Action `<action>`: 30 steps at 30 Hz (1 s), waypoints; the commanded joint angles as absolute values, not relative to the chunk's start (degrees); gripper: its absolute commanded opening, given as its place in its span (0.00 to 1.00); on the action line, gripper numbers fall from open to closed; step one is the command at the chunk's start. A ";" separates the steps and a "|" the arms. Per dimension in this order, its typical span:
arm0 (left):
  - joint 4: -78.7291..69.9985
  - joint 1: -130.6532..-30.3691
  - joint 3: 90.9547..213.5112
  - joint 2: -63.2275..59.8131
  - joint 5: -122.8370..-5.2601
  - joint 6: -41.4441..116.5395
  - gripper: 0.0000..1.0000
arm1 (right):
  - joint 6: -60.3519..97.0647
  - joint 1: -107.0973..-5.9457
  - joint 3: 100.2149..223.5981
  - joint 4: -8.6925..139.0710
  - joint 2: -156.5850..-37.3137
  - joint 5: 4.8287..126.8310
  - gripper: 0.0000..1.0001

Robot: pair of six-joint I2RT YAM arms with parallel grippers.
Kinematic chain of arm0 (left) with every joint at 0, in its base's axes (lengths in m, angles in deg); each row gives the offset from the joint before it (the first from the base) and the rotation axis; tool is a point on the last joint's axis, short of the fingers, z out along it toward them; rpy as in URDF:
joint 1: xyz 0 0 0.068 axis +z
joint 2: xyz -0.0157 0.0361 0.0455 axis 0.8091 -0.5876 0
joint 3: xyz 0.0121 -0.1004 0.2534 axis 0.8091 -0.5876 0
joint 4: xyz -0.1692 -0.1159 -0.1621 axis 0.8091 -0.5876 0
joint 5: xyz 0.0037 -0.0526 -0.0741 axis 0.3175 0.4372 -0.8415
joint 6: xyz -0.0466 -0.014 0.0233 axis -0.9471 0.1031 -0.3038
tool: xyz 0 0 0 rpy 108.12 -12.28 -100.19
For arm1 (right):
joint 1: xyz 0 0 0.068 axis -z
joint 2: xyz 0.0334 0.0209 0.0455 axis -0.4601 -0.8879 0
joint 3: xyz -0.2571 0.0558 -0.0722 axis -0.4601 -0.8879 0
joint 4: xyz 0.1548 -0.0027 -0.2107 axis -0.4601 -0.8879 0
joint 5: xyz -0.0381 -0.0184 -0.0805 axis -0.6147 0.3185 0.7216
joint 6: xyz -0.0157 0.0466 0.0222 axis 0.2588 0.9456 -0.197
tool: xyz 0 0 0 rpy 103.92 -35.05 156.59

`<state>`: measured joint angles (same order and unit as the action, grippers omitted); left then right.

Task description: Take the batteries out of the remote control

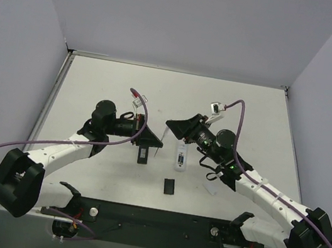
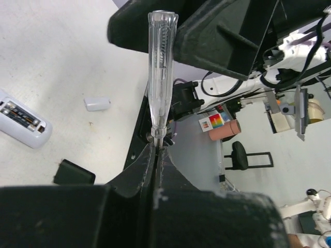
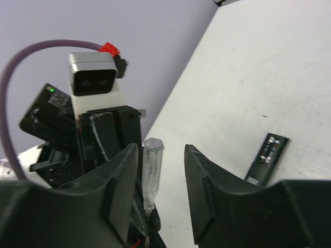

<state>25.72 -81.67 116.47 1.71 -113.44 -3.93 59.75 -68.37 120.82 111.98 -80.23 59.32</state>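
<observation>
A white table (image 1: 95, 87) is enclosed by plain grey-violet walls (image 1: 183, 19). Near its middle, a white remote (image 2: 23, 124) and a black remote (image 3: 266, 157) lie with the backs open. A black cover (image 1: 169, 187) and a white cover (image 2: 97, 104) lie apart from them.

The batteries (image 2: 20, 114) are seen as a dark strip inside the bay of the white remote, so they are not yet out. The bay of the black remote also shows cells.

The left gripper (image 2: 155, 155) is clamped tight on the narrow end of a clear stick (image 2: 160, 77), and the thick end points away. The right gripper (image 3: 161, 152) has its fingers apart, one on each side of that thick end, and nothing is held by it.

The batteries are judged to be light, stiff, smooth and ready to roll. They are probably pressed in by springs. One end should be levered up first, and then the cell taken across its middle.
</observation>
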 commanded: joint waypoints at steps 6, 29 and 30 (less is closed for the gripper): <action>2.25 -83.19 121.81 9.27 -100.10 20.71 0.00 | 59.88 -67.83 136.36 74.10 -78.35 67.32 0.57; -11.04 -85.83 125.85 8.31 -89.71 28.65 0.00 | 59.71 -67.56 154.12 58.23 -94.35 60.38 0.46; -11.13 -85.83 125.85 8.22 -89.80 28.56 0.00 | 59.88 -67.56 154.21 58.23 -95.05 60.29 0.45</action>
